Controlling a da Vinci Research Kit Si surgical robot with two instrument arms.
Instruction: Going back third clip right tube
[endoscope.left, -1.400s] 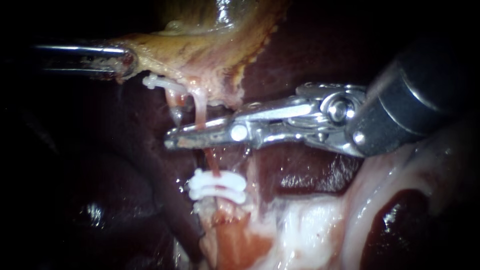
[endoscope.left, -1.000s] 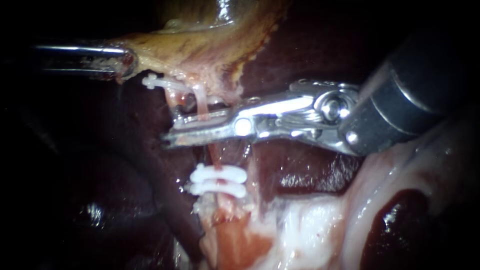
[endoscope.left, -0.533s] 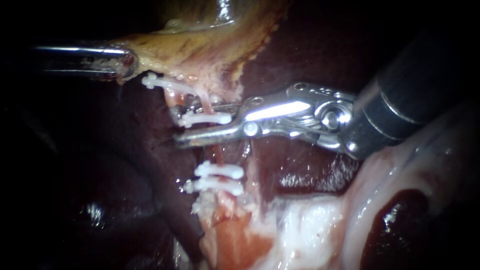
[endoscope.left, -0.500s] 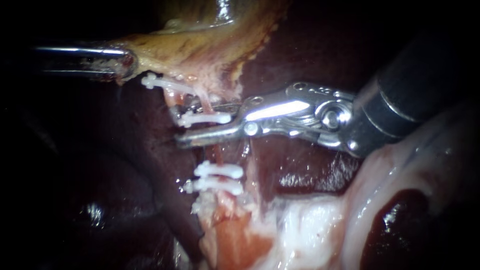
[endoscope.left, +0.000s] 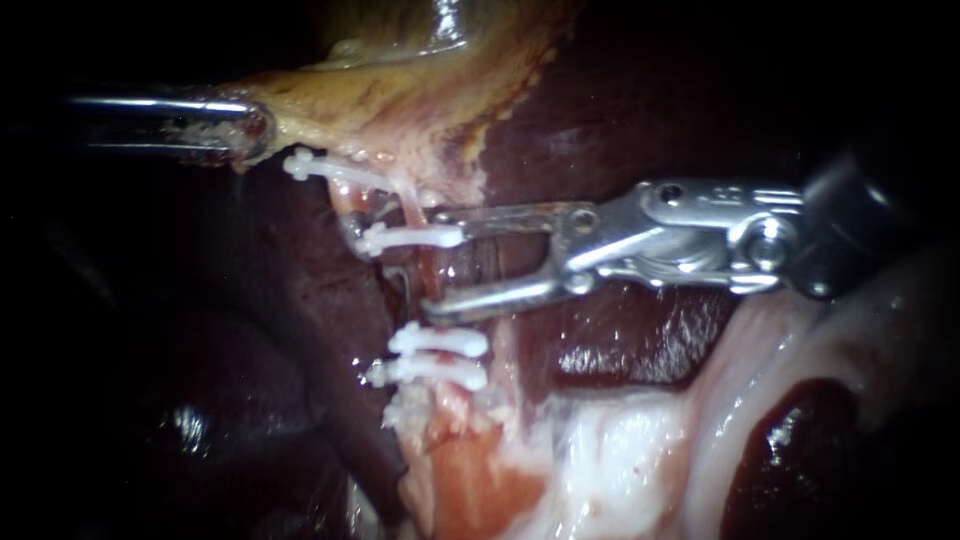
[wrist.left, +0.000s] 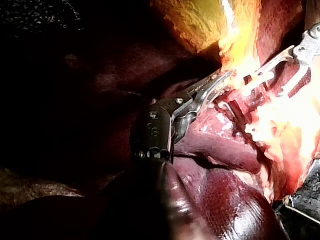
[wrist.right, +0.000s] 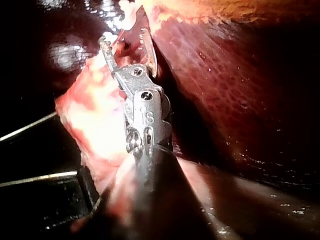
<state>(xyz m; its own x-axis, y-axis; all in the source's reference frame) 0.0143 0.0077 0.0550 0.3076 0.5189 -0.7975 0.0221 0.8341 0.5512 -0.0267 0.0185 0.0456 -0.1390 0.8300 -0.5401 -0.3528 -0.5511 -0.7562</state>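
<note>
**Reader:** Where is the clip?

**Describer:** The third clip (endoscope.left: 410, 238), small and white, sits across the right tube (endoscope.left: 410, 203). It is on the stretch of that tube nearest the gallbladder (endoscope.left: 400, 100).

**Reader:** And the instrument beside it?

**Describer:** The right instrument (endoscope.left: 435, 262) lies crosswise to the right tube. Its jaws stand wide apart and hold nothing. One jaw's tip ends just beside the third clip; I cannot tell whether they touch. The other jaw's tip reaches the right tube farther from the gallbladder. A bare stretch of the tube lies in the open mouth between them. The right wrist view shows the same instrument (wrist.right: 125, 39) with the same clear gap.

**Reader:** Is anything else on that tube?

**Describer:** Farther along it, away from the gallbladder, sits a lower clip (endoscope.left: 440, 340). Just beyond that is a last clip (endoscope.left: 430, 372); both are white and cross the tube. A side clip (endoscope.left: 305, 165) lies beside the tube's gallbladder end, on the far side from the right instrument.

**Reader:** And the other instrument?

**Describer:** The left instrument (endoscope.left: 250, 128) is well apart from the right tube. Its jaws are closed on the gallbladder's yellowish edge, as the left wrist view also shows (wrist.left: 225, 77). Dark red liver (endoscope.left: 620, 110) lies behind the tube.
</note>
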